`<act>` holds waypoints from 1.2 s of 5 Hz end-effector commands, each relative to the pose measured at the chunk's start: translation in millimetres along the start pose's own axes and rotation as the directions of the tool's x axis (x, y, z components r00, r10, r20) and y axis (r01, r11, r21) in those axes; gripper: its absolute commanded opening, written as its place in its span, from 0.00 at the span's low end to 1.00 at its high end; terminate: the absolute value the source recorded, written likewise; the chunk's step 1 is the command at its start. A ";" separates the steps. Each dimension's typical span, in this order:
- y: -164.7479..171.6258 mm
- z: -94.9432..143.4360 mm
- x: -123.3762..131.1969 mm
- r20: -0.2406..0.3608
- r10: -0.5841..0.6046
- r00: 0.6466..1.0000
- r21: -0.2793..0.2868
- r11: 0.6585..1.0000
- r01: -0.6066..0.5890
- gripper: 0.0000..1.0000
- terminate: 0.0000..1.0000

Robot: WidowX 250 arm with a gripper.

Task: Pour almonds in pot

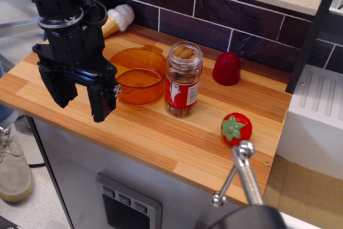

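Observation:
The almonds show as brown nuts inside a clear plastic jar with a red-and-white label, standing upright and uncapped on the wooden counter. The pot, translucent orange with low walls, sits just left of the jar, touching or nearly touching it. My black gripper hangs open and empty above the counter's left part, left of the pot and in front of it. Its two fingers point down.
A red dome-shaped cap stands right of the jar. A toy strawberry lies near the counter's front right. A toy ice-cream cone lies at the back left by the tiled wall. A metal handle juts up at the front right edge.

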State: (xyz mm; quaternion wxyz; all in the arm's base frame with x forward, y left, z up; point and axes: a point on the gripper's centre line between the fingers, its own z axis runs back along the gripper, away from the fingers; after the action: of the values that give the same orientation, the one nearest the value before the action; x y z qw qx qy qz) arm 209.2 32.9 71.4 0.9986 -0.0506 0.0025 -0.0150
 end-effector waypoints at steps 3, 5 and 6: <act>-44.8 27.5 13.1 -0.010 -0.308 0.951 0.059 0.950 0.308 1.00 0.00; -102.4 33.2 34.7 -0.272 -0.690 0.671 0.132 0.664 0.736 1.00 0.00; -125.4 35.1 42.5 -0.385 -0.780 0.492 0.134 0.481 0.867 1.00 0.00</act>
State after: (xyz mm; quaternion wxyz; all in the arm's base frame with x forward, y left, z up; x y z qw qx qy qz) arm 250.4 -90.3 111.1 0.8331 0.1278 0.1462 -0.5180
